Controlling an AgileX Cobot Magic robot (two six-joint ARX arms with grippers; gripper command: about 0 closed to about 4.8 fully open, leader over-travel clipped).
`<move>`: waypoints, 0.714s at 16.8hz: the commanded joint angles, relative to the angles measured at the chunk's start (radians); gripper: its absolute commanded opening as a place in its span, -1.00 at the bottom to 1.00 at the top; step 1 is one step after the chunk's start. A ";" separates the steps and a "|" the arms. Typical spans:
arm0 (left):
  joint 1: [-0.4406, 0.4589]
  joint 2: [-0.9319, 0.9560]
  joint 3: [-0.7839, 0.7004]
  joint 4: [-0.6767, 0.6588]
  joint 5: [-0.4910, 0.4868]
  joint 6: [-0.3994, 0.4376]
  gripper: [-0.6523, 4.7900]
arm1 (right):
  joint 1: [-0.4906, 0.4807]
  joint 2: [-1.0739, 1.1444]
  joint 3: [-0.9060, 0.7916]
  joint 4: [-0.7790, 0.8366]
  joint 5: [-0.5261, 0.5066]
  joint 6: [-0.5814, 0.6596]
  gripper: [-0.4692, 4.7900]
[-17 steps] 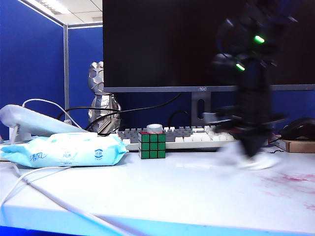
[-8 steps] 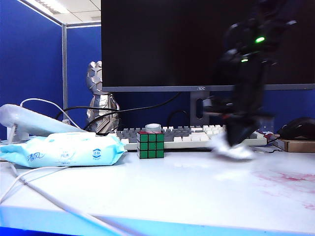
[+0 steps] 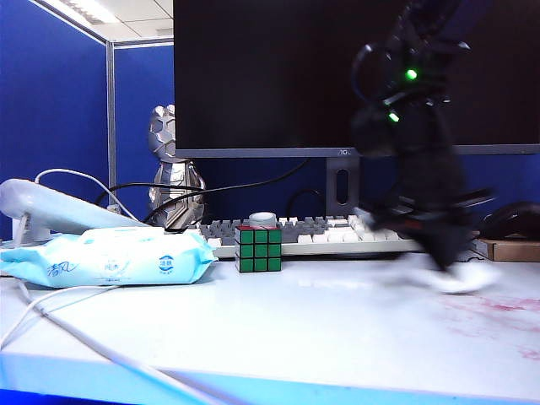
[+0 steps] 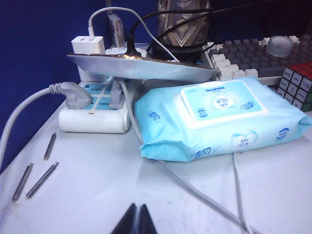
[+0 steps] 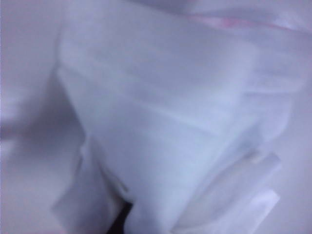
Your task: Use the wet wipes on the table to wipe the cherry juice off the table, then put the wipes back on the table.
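Observation:
The white wet wipes (image 3: 461,277) are pressed on the glossy white table (image 3: 295,321) at the right, under my blurred right gripper (image 3: 447,257), which is shut on them. Pinkish cherry juice (image 3: 506,307) smears lie just right of and in front of the wad. In the right wrist view the wipes (image 5: 161,122) fill the frame with a pink stain along one fold, and only a dark sliver of the right gripper (image 5: 124,222) shows. My left gripper (image 4: 139,220) hovers shut and empty over the table's left part, near the wipes packet.
A light-blue wipes packet (image 3: 110,257) lies at the left, a Rubik's cube (image 3: 260,249) beside it. A keyboard (image 3: 321,234) and monitor stand behind. White cables (image 3: 84,337) cross the front left. A power strip (image 4: 95,119) and metal rods (image 4: 34,178) lie near the left gripper.
My right gripper swept the wipes left and back toward the keyboard, then right again to the edge of the juice smears. The left arm has not moved.

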State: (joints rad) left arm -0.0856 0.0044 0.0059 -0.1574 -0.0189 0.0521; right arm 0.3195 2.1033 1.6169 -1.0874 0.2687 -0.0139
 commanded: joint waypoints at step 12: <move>0.002 -0.003 -0.001 -0.013 0.000 0.000 -0.68 | 0.006 0.005 -0.002 -0.243 -0.160 -0.034 -0.82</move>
State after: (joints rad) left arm -0.0856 0.0048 0.0059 -0.1570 -0.0189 0.0521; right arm 0.3489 2.1109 1.6150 -1.3167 -0.0372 -0.0727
